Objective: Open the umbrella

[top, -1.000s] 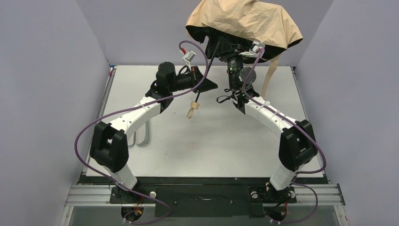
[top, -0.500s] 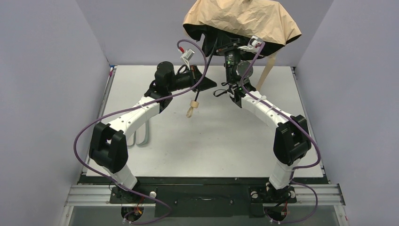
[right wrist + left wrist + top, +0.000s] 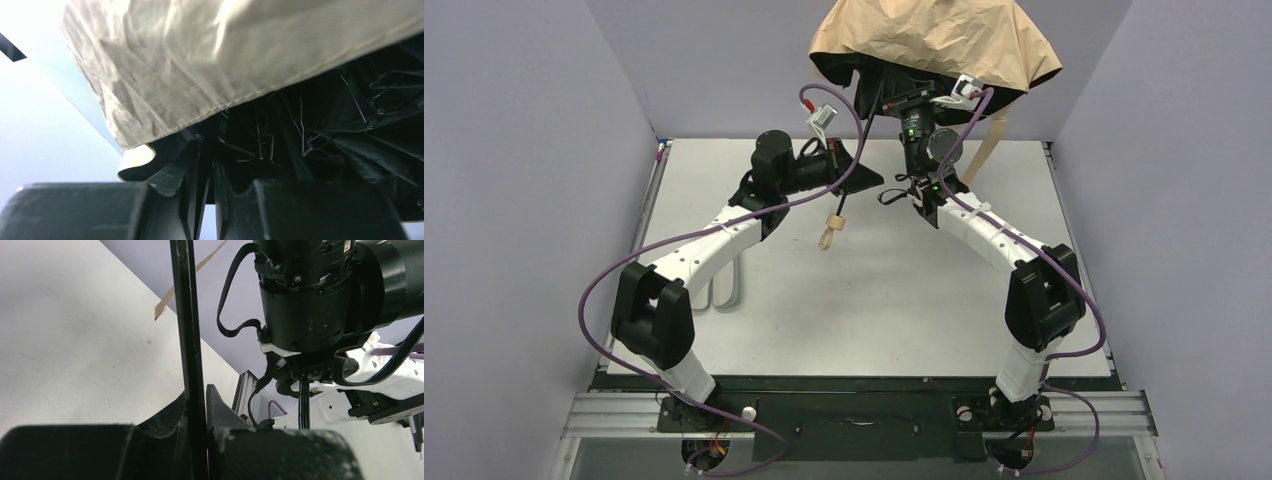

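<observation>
The umbrella hangs in the air at the back, its tan canopy (image 3: 934,40) partly spread, black lining below. Its thin black shaft (image 3: 856,170) slants down to the small tan handle (image 3: 829,233). My left gripper (image 3: 864,180) is shut on the shaft (image 3: 189,330) low down. My right gripper (image 3: 911,103) reaches up under the canopy (image 3: 210,65) and is shut on the black ribs and slider (image 3: 210,155) at the shaft. A tan strap (image 3: 992,150) dangles from the canopy's right side.
A pale grey-green sleeve (image 3: 727,285) lies on the white table (image 3: 864,310) by my left arm. Lilac walls close in on the left, back and right. Purple cables loop from both arms.
My right gripper has pushed up and slightly left along the shaft, lifting the canopy higher and spreading it a little. The left arm holds the shaft almost still.
</observation>
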### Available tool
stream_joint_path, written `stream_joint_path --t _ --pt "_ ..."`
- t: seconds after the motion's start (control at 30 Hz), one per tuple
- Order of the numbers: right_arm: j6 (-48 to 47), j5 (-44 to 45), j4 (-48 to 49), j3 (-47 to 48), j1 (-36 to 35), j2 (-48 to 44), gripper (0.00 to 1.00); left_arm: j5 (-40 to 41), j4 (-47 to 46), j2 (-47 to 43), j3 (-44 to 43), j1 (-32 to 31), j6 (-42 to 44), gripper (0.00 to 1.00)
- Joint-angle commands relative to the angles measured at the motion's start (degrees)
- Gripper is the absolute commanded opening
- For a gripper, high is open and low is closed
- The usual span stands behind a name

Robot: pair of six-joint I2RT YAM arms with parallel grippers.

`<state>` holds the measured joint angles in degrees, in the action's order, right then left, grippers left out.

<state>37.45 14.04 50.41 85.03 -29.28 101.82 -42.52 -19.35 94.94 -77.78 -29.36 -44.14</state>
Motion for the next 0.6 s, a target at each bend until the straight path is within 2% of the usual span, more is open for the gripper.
stream_joint_path --t 0.0,0.17,0.27,0.37,0.57 --pt "0.9 -2.7 0.7 -1.0 0.6 -1.3 0.01 -6.3 -5.9 -5.5 -1.2 -1.3 5.5 0.00" --pt "3.6 -4.5 0.6 -3.2 0.4 -2.4 0.08 -4.8 -6.4 -5.1 -1.5 -0.8 5.4 0.00" --pt "4.1 -4.5 0.6 -5.3 -0.1 -3.6 0.08 -4.0 -7.1 -4.5 -2.2 -0.1 4.4 0.00" --pt "4.2 -4.3 0.6 -6.7 -0.2 -4.4 0.15 -3.3 -7.3 -4.2 -2.4 0.3 3.8 0.00" --pt "5.4 -4.5 -0.1 -8.1 -0.5 -5.1 0.13 -2.7 -7.7 -3.4 -3.1 0.4 3.5 0.00"
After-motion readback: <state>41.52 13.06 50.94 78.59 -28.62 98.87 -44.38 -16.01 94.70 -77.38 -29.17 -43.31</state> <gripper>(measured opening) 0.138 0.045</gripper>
